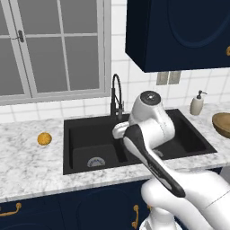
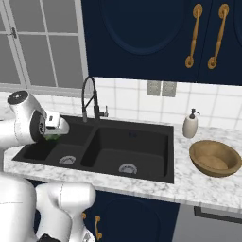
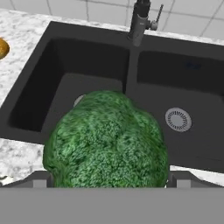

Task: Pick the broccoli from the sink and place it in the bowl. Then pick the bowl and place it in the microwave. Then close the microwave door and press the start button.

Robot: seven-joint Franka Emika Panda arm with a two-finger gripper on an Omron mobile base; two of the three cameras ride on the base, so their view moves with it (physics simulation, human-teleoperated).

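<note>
The lumpy green broccoli [image 3: 107,140] sits large between my two dark fingertips, and my gripper [image 3: 111,179] is shut on it above the black double-basin sink [image 3: 87,57]. In the right base view a bit of the broccoli [image 2: 52,137] peeks out under my gripper [image 2: 55,129], over the left basin of the sink [image 2: 137,142]. The tan wooden bowl [image 2: 215,158] stands upright on the counter right of the sink, with nothing inside it. In the left base view the bowl [image 1: 223,124] is at the right edge and my arm covers the middle of the sink [image 1: 81,134]. The microwave is out of view.
A black gooseneck faucet [image 2: 90,99] rises behind the sink's divider. A white soap dispenser [image 2: 190,124] stands between sink and bowl. A round orange fruit [image 1: 44,139] lies on the marble counter left of the sink. Dark blue cabinets [image 2: 142,38] hang overhead.
</note>
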